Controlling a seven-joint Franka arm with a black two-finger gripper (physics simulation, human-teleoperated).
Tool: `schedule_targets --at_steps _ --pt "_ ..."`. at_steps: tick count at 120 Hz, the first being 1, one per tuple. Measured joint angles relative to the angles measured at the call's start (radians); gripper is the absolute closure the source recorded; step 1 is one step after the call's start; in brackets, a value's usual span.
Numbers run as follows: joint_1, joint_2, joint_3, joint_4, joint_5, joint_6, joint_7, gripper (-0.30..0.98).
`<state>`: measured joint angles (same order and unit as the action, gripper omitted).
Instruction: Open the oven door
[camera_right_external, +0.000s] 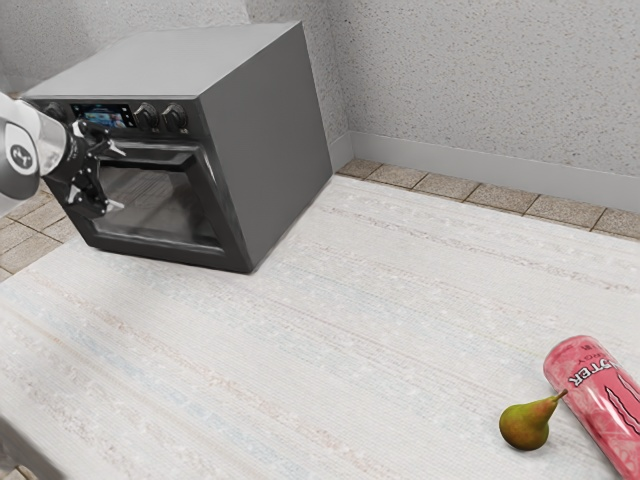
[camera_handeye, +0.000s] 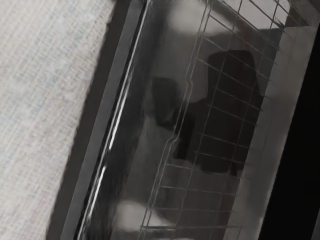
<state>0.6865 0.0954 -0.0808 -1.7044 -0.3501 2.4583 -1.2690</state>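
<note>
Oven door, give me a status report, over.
Gripper open, in front of the door. Oven door shut. Pear and can well away, not in the way.

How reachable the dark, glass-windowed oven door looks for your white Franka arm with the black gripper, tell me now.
Probably yes: my gripper hangs open before the oven door, with nothing visible between them. The green-brown pear and pink can lie well away.

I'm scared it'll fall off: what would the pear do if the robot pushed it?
The pear would probably roll in a curve, since its bottom is fat and its stem end narrow. Pushed toward the pink drink can right beside it, it might bump and stop. It looks plump, so probably firm, but its thin stem could snap.
</note>
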Motion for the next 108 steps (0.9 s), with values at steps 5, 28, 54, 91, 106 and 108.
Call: schedule_targets --at_steps 5,28,54,91,106,108 --pt "0.006 -0.010 0.001 -0.021 -0.009 0.000 -0.003 0.00" --pt "0.036 -0.226 0.003 -0.291 -0.035 0.043 -0.013 0.00" --pt "0.255 -0.649 -0.235 -0.658 -0.090 0.102 -0.022 0.00" --pt "-0.464 -0.332 -0.108 0.121 0.366 -0.614 0.057 0.00" --pt "-0.511 -0.283 -0.070 0.121 0.393 -0.758 0.137 0.00" --pt "-0.512 -0.282 -0.066 0.120 0.389 -0.771 0.146 0.00"
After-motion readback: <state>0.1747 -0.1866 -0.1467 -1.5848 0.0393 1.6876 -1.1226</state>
